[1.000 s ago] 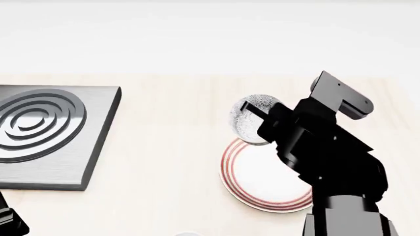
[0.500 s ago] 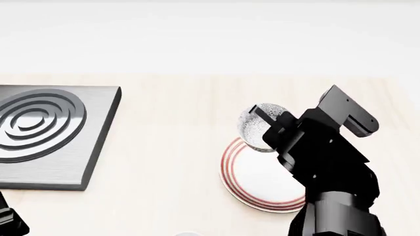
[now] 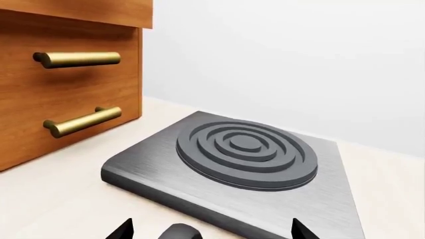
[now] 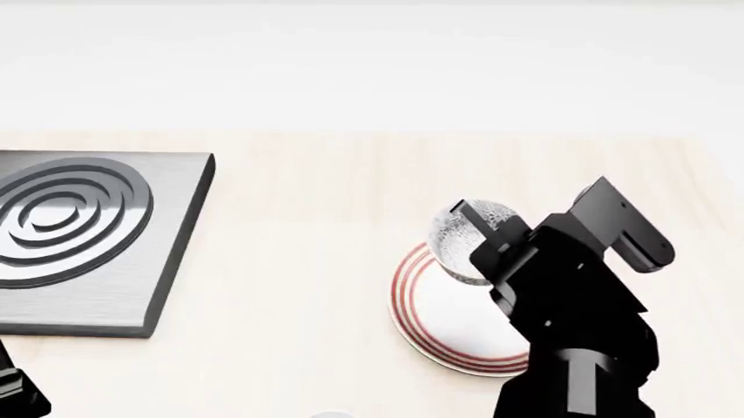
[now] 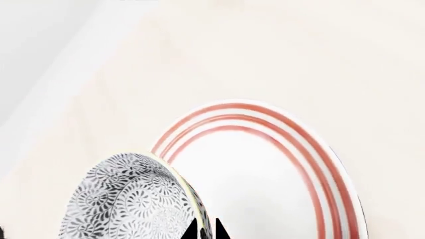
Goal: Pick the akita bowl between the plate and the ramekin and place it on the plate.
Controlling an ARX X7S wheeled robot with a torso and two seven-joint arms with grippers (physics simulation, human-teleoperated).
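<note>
The akita bowl (image 4: 463, 237), speckled grey-black on white, hangs tilted above the far rim of the plate (image 4: 448, 322). My right gripper (image 4: 486, 231) is shut on the bowl's rim. In the right wrist view the fingertips (image 5: 193, 230) pinch the edge of the bowl (image 5: 129, 199), one inside and one outside, with the red-ringed plate (image 5: 265, 169) beneath and beside it. My left gripper (image 3: 211, 233) is open with nothing between its tips, low over the table near the grey burner slab. The ramekin is out of view.
A grey metal slab with raised concentric rings (image 4: 70, 235) lies at the table's left, also seen as the slab (image 3: 246, 154) in the left wrist view. A wooden drawer cabinet with brass handles (image 3: 66, 84) stands beside it. My left arm (image 4: 17, 392) shows at the lower left corner.
My right gripper has carried the bowl to the right and nearer, so that it overlaps the plate's far rim more. The left arm has not moved.
</note>
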